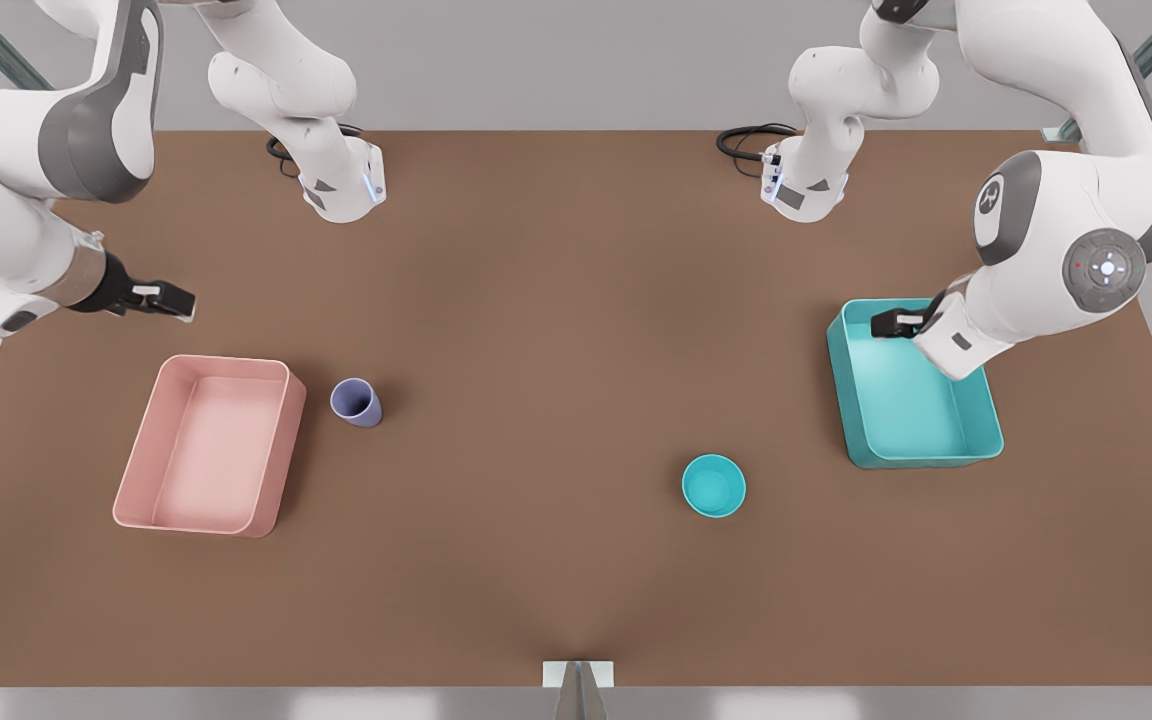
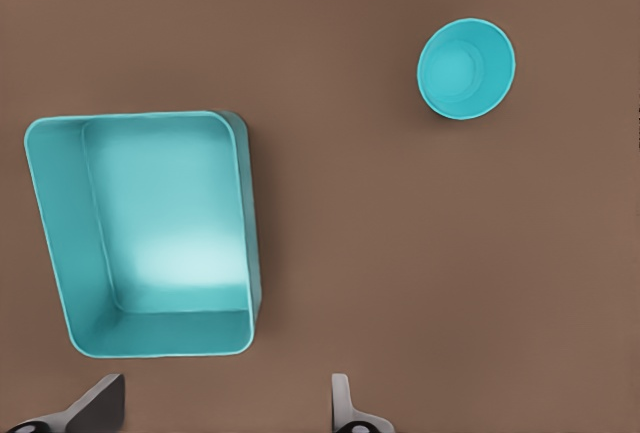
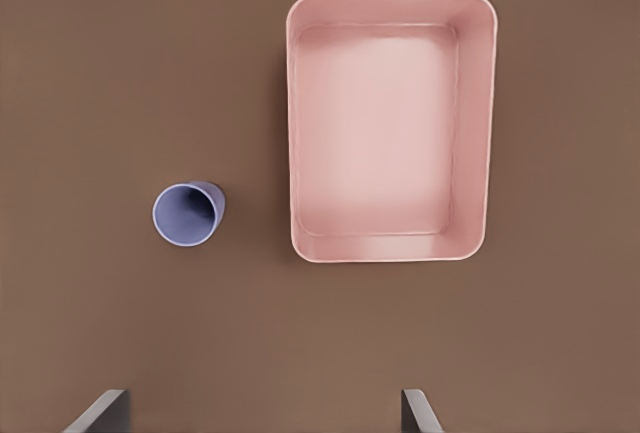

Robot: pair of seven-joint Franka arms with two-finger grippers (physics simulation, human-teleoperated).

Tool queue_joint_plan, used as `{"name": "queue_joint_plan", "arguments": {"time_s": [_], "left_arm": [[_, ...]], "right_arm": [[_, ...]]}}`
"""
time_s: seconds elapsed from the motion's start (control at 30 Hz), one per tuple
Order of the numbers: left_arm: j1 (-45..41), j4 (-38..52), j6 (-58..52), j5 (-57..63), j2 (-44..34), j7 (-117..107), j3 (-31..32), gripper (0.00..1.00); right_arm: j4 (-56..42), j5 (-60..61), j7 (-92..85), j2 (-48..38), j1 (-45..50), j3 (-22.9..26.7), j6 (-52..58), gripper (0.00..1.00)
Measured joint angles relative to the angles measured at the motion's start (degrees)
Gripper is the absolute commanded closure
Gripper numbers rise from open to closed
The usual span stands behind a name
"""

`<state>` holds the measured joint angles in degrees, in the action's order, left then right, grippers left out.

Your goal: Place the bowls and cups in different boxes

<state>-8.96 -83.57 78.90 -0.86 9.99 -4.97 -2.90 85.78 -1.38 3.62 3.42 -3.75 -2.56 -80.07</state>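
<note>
The teal bowl (image 1: 714, 485) (image 2: 466, 67) sits upright on the brown table, towards the front view's right. The teal box (image 1: 911, 410) (image 2: 160, 233) lies empty further right. My left gripper (image 1: 881, 325) (image 2: 220, 393) hovers open over that box's far corner, holding nothing. The lavender cup (image 1: 356, 402) (image 3: 187, 214) stands upright just beside the empty pink box (image 1: 206, 445) (image 3: 390, 123) on the front view's left. My right gripper (image 1: 176, 300) (image 3: 262, 398) hangs open behind the pink box, fingers spread wide and holding nothing.
Both arm bases (image 1: 341, 185) (image 1: 806, 185) stand at the table's back edge with black cables beside them. A small metal bracket (image 1: 578, 675) sits at the middle of the front edge. Bare brown tabletop (image 1: 536, 400) separates the cup from the bowl.
</note>
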Motion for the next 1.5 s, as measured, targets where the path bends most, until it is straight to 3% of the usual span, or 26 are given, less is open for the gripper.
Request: {"name": "queue_joint_plan", "arguments": {"time_s": [0.13, 0.23, 0.37, 0.63, 0.93, 0.97, 1.03, 1.07, 1.1, 1.4, 1.43, 1.5], "left_arm": [[0.31, 0.39, 1.05, -0.35, 2.29, -0.34, 0.44, 0.0], [0.03, 9.6, 3.5, -0.83, 17.18, -0.09, 3.02, 0.0], [0.47, 9.83, 14.83, -3.69, 29.87, 0.23, 6.21, 0.0], [1.48, 6.24, 32.72, -14.59, 35.2, 0.73, 7.1, 0.0], [0.98, 0.37, 43.87, -19.14, 37.43, 0.77, 8.82, 0.0], [0.98, 0.3, 44.63, -19.23, 37.74, 0.73, 8.93, 0.14], [0.96, 0.24, 45.82, -19.42, 38.11, 0.65, 9.08, 0.61], [0.97, 0.23, 46.28, -19.5, 38.18, 0.58, 9.13, 0.73], [0.98, 0.23, 46.67, -19.56, 38.22, 0.41, 9.35, 0.79], [1.32, 0.15, 44.63, -18.8, 33.57, -1.24, 8.95, 0.79], [1.33, -0.56, 42.42, -18.32, 30.12, -1.58, 6.89, 0.79], [2.25, -6.36, 37.13, -12.16, 20.66, -2.35, 2.38, 0.79]], "right_arm": [[0.01, 0.11, 0.3, 3.48, 0.11, -0.54, -1.6, 0.0], [0.92, 0.32, 0.59, 8.64, 6.99, -0.68, -4.84, 0.0], [10.3, 0.43, 1.3, 9.69, 11.01, -0.76, -13.41, 0.0], [30.07, 0.57, 3.13, 7.82, 9.96, -0.53, -36.74, 0.0], [37.3, 0.46, 4.62, 9.09, 10.07, -0.6, -50.85, 0.0], [38.13, 0.44, 4.74, 9.12, 10.09, -0.6, -51.48, 0.0], [39.54, 0.42, 4.98, 9.13, 10.08, -0.61, -52.46, 0.0], [39.94, 0.42, 5.09, 9.44, 10.08, -0.61, -52.84, 0.0], [40.15, 0.42, 5.19, 9.82, 10.06, -0.61, -53.17, 0.0], [39.99, 0.49, 5.91, 15.16, 9.18, -0.5, -55.96, 0.01], [39.95, 0.49, 5.97, 15.51, 9.14, -0.47, -56.19, 0.06], [39.82, 0.62, 5.95, 15.81, 9.11, -0.46, -56.57, 0.53]]}}
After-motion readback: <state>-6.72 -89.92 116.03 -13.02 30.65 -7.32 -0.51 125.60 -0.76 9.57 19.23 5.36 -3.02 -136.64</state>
